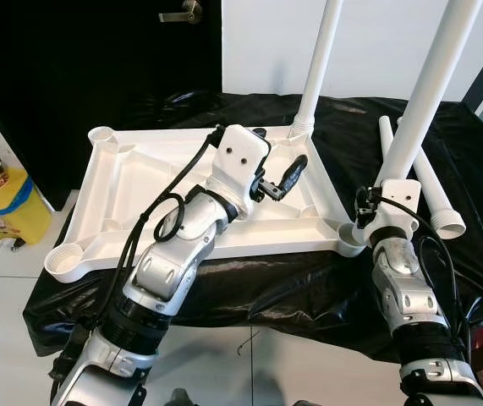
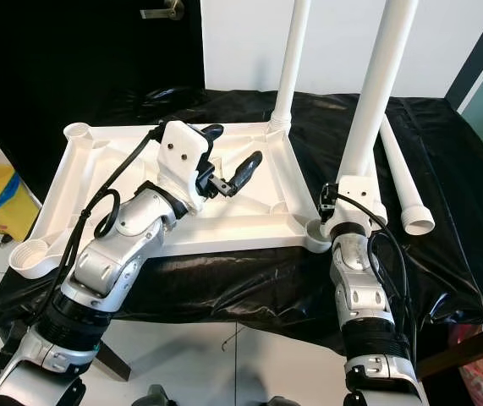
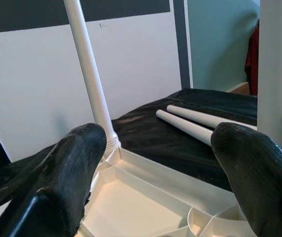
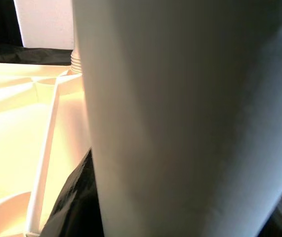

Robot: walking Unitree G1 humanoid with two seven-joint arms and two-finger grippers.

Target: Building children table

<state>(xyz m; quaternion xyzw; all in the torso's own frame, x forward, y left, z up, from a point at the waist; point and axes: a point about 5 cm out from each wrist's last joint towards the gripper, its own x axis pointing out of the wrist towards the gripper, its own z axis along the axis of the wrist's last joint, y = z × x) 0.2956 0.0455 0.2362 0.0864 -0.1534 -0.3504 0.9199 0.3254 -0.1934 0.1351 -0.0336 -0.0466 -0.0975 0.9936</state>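
A white children's table top (image 1: 139,182) lies upside down on a black-draped surface (image 1: 309,279). One white leg (image 1: 321,59) stands upright in the far right corner socket. A second leg (image 1: 431,85) is upright just beside the near right corner socket, not in it, and my right gripper (image 1: 378,201) is shut on it; in the right wrist view this leg (image 4: 180,108) is pressed close, with a black finger (image 4: 76,197) beside it. My left gripper (image 1: 273,156) hovers open over the table top, its fingers (image 3: 66,168) wide apart with nothing between them.
Two loose white legs (image 1: 431,186) lie on the black cloth to the right of the table top. A yellow bag (image 1: 0,203) stands on the tiled floor at left. A dark door (image 1: 97,59) and a white wall are behind.
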